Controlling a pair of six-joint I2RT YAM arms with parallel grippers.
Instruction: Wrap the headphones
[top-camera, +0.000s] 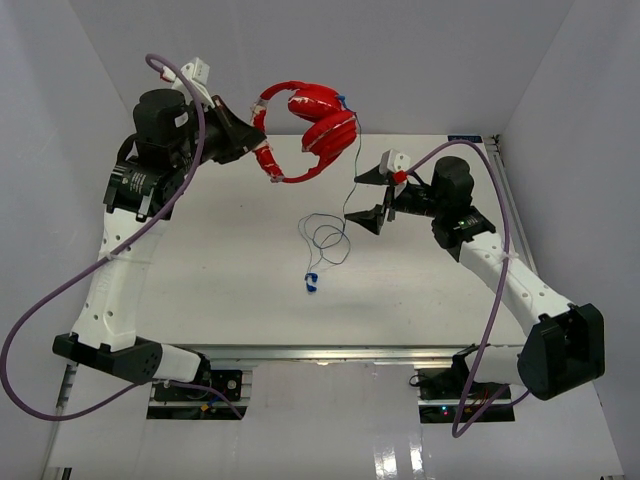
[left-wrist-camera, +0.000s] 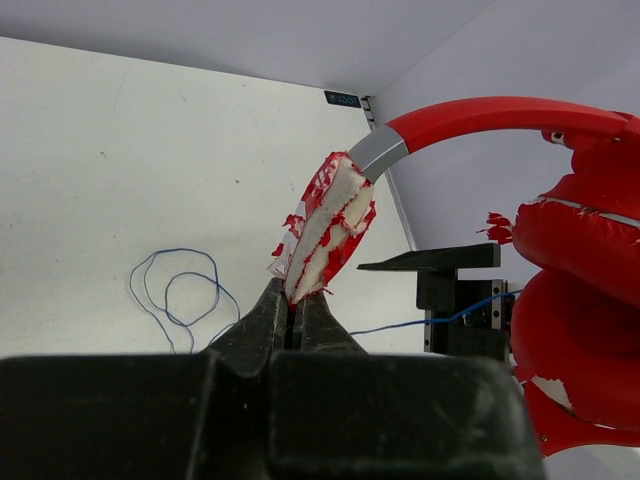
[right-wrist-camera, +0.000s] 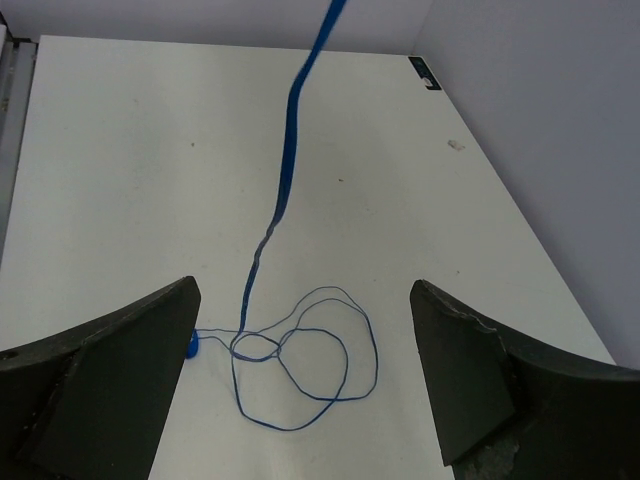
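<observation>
Nearest, the small blue plug (top-camera: 312, 283) lies on the white table (top-camera: 200, 280), below and to the left of the right gripper (top-camera: 369, 198), with the blue cord (top-camera: 347, 190) coiled in loose loops just beyond it. The right gripper hangs above those loops, spread wide — the cord rises straight up between its fingers, and contact cannot be told. Farther and higher, the left gripper (top-camera: 258, 150) is pressed together on the torn, flaking headband of the red headphones (top-camera: 318, 120), held aloft before the back wall (top-camera: 400, 60). A purple cable (top-camera: 40, 300) loops outside the left arm.
</observation>
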